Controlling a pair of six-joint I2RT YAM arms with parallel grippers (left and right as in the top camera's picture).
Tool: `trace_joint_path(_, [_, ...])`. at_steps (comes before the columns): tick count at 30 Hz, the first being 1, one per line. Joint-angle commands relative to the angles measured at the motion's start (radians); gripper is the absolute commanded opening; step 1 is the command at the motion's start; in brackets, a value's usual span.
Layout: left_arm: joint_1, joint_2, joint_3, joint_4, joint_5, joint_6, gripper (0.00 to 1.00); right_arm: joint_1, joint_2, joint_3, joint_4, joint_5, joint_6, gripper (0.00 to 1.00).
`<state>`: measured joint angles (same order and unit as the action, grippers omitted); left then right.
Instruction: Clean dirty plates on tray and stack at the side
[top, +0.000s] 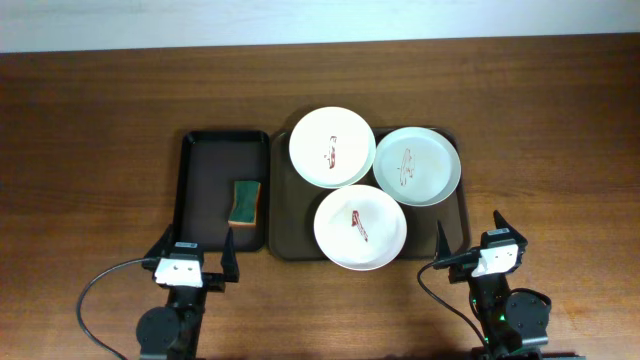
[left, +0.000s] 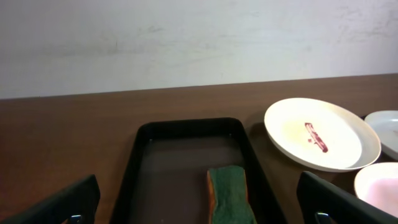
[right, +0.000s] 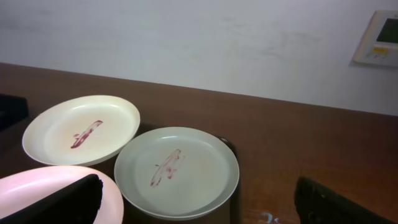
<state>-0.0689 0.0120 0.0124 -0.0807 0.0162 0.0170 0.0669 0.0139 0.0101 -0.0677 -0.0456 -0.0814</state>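
Observation:
Three plates lie on the dark brown tray (top: 290, 225), each with a red-brown streak in its centre. A white plate (top: 332, 147) is at the back left, a pale mint plate (top: 417, 165) at the back right, and another white plate (top: 360, 227) at the front. My left gripper (top: 200, 240) is open at the near end of the black tray, nothing between its fingers. My right gripper (top: 470, 222) is open off the brown tray's front right corner. In the right wrist view the mint plate (right: 177, 168) lies ahead between the fingers (right: 62, 202).
A narrower black tray (top: 210, 170) lies left of the brown one and holds a green and yellow sponge (top: 246, 201). In the left wrist view the sponge (left: 230, 193) lies just ahead. Bare wooden table (top: 90, 150) surrounds both trays.

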Motion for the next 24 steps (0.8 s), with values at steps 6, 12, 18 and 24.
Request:
trace_joint_path(6, [0.006,0.07,0.122,-0.179,0.023,-0.032,0.99,-0.003,0.006,0.076,-0.103,-0.006,0.117,0.99])
trace_joint_path(12, [0.006,0.236,0.273,-0.259,0.022,-0.031,0.99,-0.003,0.123,0.214,-0.227,-0.047,0.124,0.99])
trace_joint_path(18, [0.006,0.467,0.418,-0.286,0.058,-0.031,0.99,-0.003,0.384,0.421,-0.331,-0.127,0.124,0.99])
trace_joint_path(24, [0.006,0.735,0.622,-0.431,0.127,-0.031,0.99,-0.003,0.742,0.753,-0.588,-0.172,0.123,0.99])
